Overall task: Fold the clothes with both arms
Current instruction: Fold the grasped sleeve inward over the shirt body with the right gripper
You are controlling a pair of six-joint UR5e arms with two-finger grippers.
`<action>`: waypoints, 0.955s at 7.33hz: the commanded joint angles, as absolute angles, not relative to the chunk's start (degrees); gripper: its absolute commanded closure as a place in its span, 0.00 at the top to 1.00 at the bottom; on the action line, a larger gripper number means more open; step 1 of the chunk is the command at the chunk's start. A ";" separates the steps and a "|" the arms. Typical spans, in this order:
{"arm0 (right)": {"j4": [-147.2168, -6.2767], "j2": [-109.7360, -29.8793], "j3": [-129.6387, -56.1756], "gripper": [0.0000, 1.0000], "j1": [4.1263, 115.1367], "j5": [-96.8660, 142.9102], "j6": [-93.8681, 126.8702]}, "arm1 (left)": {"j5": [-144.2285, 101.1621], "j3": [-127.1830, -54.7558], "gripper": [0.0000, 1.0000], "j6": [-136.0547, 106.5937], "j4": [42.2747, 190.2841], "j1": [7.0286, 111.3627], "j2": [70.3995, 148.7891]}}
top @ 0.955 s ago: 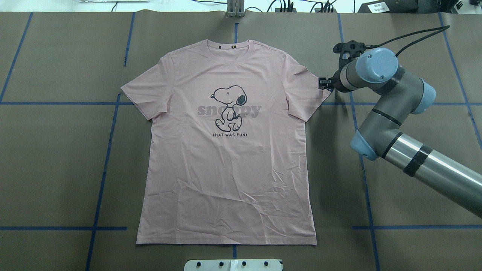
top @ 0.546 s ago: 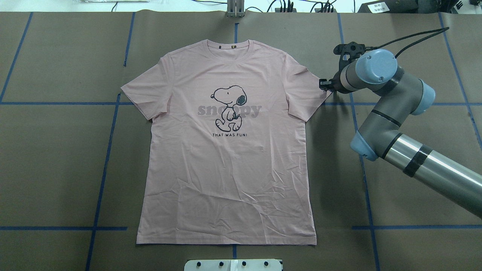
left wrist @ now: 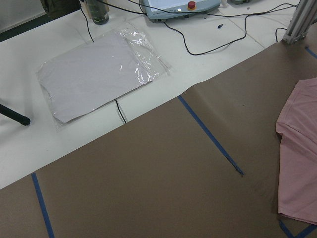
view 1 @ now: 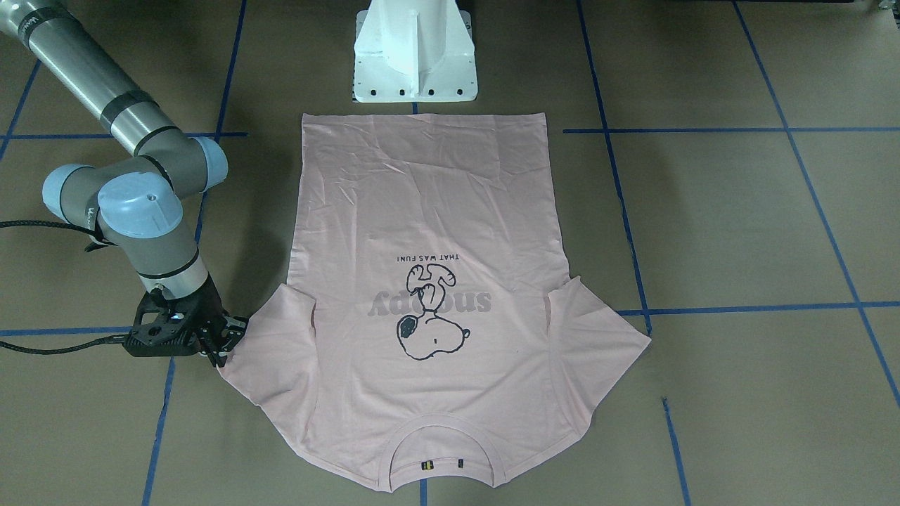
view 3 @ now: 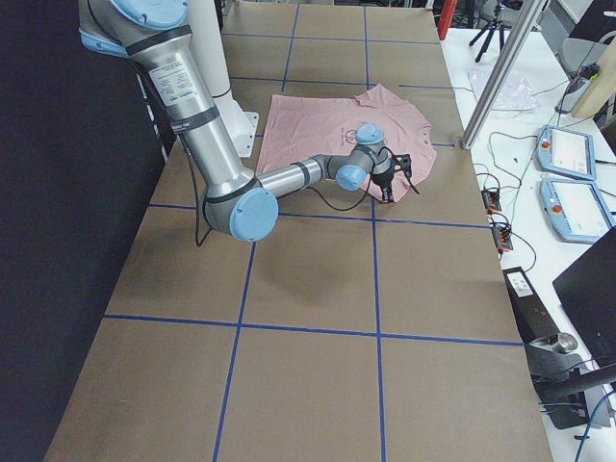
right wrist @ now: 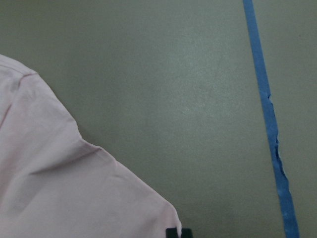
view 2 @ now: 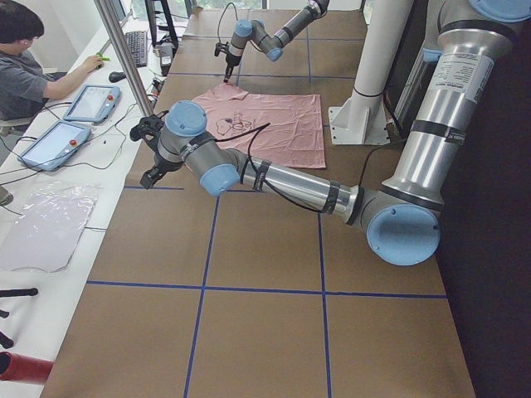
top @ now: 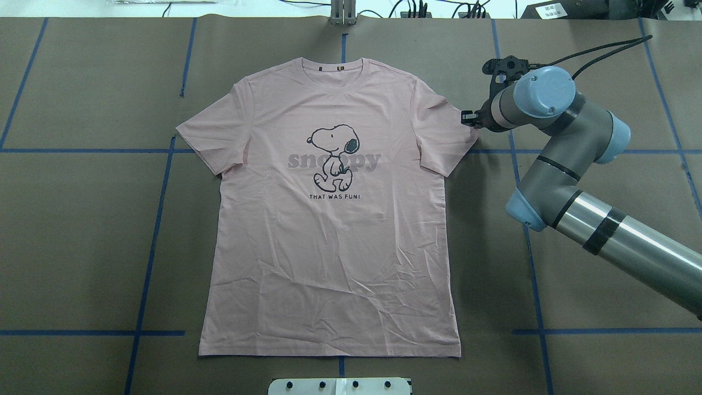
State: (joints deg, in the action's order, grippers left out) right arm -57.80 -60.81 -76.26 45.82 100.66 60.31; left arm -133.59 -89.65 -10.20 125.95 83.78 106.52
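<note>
The pale pink T-shirt (top: 329,230) lies flat on the brown table, dog print up and neck at the far edge. It also shows in the front-facing view (view 1: 422,211). My right gripper (top: 466,117) is low at the outer edge of the shirt's right sleeve (top: 447,134), also seen from the front (view 1: 228,344). In the right wrist view a black fingertip (right wrist: 173,233) meets the sleeve corner (right wrist: 59,188), and the jaws look shut on it. My left gripper (view 2: 149,181) hangs beyond the shirt near the table's far left edge. I cannot tell whether it is open or shut.
The white pedestal base (view 1: 415,63) stands just behind the shirt's hem. A white desk with control tablets (view 2: 87,104) and a plastic-wrapped sheet (left wrist: 99,69) runs along the far side, where an operator (view 2: 25,58) sits. Blue tape lines (top: 159,219) cross the table.
My right gripper has shifted a little left and toward the far edge, onto the sleeve's edge. The sleeve's tip has moved slightly with it. The rest of the shirt has not moved.
</note>
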 commanded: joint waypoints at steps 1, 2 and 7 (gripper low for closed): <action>-71.09 -56.98 -82.75 0.00 45.79 100.55 61.60 | -133.59 -89.65 1.00 -10.20 125.95 83.76 106.52; -78.59 -52.25 -84.10 0.00 45.36 99.15 61.87 | -133.59 -89.65 1.00 -10.28 125.95 83.76 106.52; -81.56 -38.59 -72.00 0.00 35.95 83.59 73.65 | -133.59 -89.65 1.00 -10.37 125.95 83.76 106.52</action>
State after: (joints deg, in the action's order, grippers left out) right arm -81.73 -40.86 -75.52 37.16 85.93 72.45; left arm -133.60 -89.65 -10.31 125.95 83.78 106.52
